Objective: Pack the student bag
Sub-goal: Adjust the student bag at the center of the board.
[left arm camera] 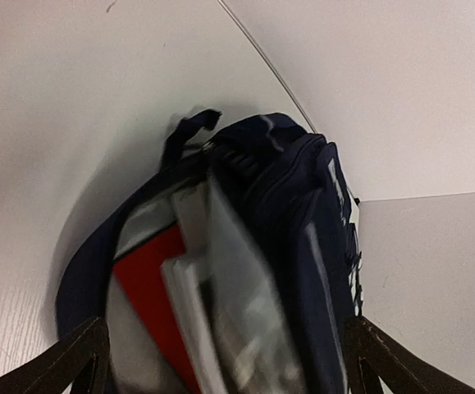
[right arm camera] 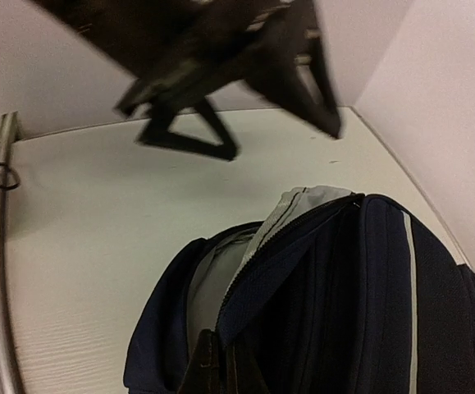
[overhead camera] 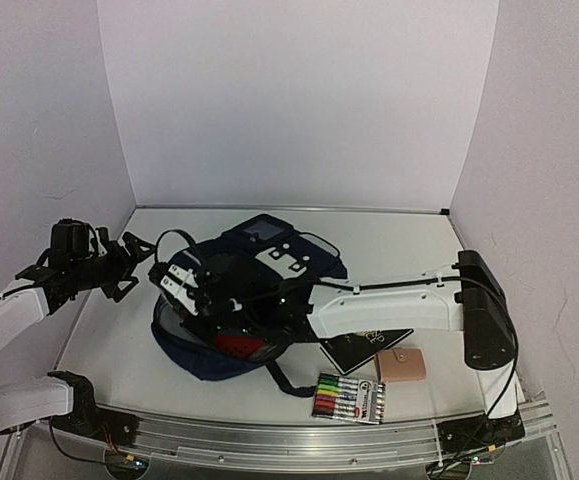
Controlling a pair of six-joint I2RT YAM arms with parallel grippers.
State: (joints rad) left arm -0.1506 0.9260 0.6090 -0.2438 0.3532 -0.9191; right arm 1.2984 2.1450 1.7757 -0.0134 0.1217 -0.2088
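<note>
White table [overhead camera: 109, 350] bears the student bag [overhead camera: 194, 352], seemingly part-packed, markers [overhead camera: 350, 398] and notebook [overhead camera: 364, 345] outside at five o'clock, right gripper [right arm camera: 216, 369] pinching its rim, left gripper [overhead camera: 141, 265] spread.

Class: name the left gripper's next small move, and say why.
Probably ease the left gripper forward onto the student bag's open rim and close. It is open, facing the mouth, while the right gripper seems to pinch the other edge; markers wait outside.

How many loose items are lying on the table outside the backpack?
3: a black booklet beside the backpack, a tan pouch right of it, a marker pack nearest the front edge. The backpack may hide more.
</note>
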